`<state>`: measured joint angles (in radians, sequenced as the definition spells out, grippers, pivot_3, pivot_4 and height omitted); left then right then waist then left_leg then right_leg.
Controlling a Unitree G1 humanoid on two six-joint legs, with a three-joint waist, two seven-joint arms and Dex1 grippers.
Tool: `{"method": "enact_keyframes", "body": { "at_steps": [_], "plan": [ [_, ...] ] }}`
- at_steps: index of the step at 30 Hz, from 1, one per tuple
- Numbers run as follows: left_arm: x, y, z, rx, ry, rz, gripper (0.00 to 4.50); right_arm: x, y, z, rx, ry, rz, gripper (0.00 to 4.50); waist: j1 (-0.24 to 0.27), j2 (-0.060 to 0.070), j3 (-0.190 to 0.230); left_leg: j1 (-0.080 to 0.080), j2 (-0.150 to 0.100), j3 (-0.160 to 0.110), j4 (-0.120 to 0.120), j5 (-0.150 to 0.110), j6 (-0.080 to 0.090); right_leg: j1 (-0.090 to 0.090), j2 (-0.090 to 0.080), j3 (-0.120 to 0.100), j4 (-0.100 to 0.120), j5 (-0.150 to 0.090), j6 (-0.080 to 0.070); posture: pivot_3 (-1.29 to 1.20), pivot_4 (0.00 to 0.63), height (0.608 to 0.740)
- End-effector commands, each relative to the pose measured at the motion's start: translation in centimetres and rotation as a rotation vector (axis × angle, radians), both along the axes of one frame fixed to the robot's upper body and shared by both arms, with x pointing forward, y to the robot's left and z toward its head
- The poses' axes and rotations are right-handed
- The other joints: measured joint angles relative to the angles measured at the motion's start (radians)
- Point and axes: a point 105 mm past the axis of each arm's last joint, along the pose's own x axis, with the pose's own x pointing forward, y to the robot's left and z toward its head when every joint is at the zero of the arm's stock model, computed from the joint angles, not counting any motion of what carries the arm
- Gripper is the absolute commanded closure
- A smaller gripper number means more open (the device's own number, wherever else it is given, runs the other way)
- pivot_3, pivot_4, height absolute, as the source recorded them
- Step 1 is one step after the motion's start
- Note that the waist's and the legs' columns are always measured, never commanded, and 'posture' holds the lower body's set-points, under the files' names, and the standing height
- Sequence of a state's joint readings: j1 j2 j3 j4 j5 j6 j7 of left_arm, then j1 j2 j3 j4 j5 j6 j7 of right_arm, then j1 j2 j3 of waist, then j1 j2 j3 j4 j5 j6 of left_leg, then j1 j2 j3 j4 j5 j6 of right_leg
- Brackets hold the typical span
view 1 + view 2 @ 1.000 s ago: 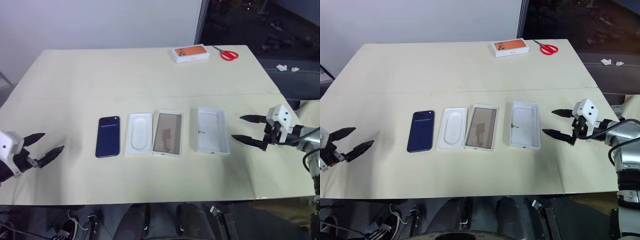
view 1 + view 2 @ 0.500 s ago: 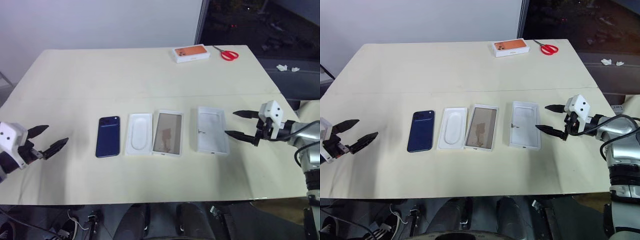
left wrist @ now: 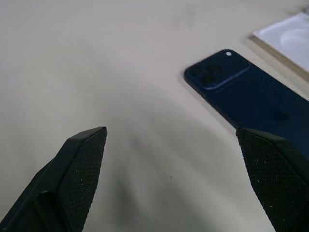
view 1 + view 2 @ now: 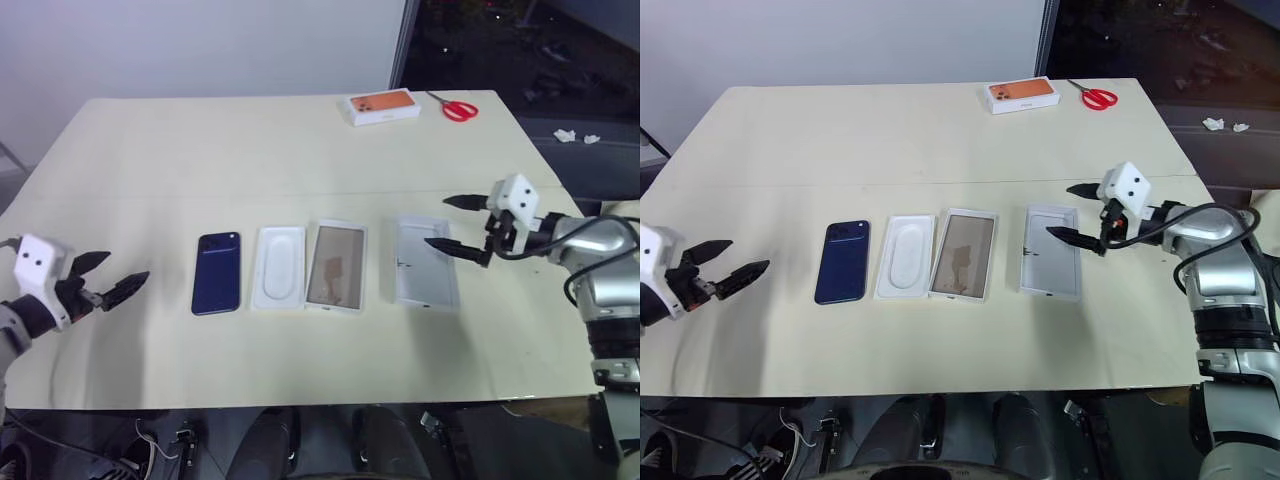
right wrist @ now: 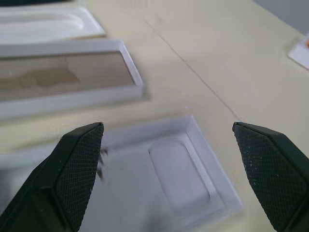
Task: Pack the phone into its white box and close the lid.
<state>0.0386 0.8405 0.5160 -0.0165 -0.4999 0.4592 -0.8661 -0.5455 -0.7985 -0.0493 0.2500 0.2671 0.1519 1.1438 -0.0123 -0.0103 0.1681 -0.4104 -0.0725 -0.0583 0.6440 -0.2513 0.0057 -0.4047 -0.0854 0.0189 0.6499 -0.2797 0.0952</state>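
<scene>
Head views are showing the slim navy-blue phone [image 4: 217, 273] lying left of the tan-floored white box [image 4: 335, 266]; the upturned white lid [image 4: 424, 262] is sitting under, seemingly untouched by, the splayed right gripper [image 4: 448, 222], while the left gripper [image 4: 112, 275] is hovering spread.

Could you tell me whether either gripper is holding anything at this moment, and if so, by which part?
Nothing is held. The left gripper is open beside the phone, and the right gripper is open above the lid.
</scene>
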Motion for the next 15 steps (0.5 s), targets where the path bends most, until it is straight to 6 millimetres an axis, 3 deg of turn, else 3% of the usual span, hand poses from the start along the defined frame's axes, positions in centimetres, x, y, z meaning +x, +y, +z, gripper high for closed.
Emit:
{"method": "enact_keyframes", "body": {
  "at_steps": [1, 8, 12, 15],
  "plan": [
    [0.1, -2.0, 1.7, -0.076, -0.004, -0.064, 0.0, 0.0, 1.9, 1.2, -0.055, -0.051, 0.044, 0.02, 0.0, 0.0, 0.0, 0.0, 0.0, 0.0, 0.0, 0.0, 0.0, 0.0, 0.0, 0.0, 0.0, 0.0, 0.0, 0.0, 0.15, 0.74],
    [1.5, -5.2, 2.5, -0.152, 0.005, -0.058, 0.0, -0.9, 5.8, 0.8, -0.092, -0.046, 0.15, 0.02, 0.0, 0.0, 0.0, 0.0, 0.0, 0.0, 0.0, 0.0, 0.0, 0.0, 0.0, 0.0, 0.0, 0.0, 0.0, 0.0, 0.15, 0.74],
    [2.3, -7.2, 1.7, -0.224, 0.083, -0.029, 0.0, -1.1, 7.3, 0.9, -0.078, -0.049, 0.192, 0.02, 0.001, 0.0, 0.0, 0.0, 0.0, 0.0, 0.001, 0.0, 0.0, 0.0, 0.001, 0.0, 0.0, 0.0, 0.0, 0.0, 0.15, 0.74],
    [3.4, -8.8, 1.0, -0.308, 0.135, 0.011, 0.0, -2.7, 9.1, 0.8, -0.01, 0.033, 0.286, 0.02, 0.002, 0.0, 0.0, 0.0, 0.0, 0.0, 0.002, 0.0, 0.0, 0.0, 0.001, 0.0, 0.001, 0.0, 0.0, 0.0, 0.15, 0.74]
  ]
}}
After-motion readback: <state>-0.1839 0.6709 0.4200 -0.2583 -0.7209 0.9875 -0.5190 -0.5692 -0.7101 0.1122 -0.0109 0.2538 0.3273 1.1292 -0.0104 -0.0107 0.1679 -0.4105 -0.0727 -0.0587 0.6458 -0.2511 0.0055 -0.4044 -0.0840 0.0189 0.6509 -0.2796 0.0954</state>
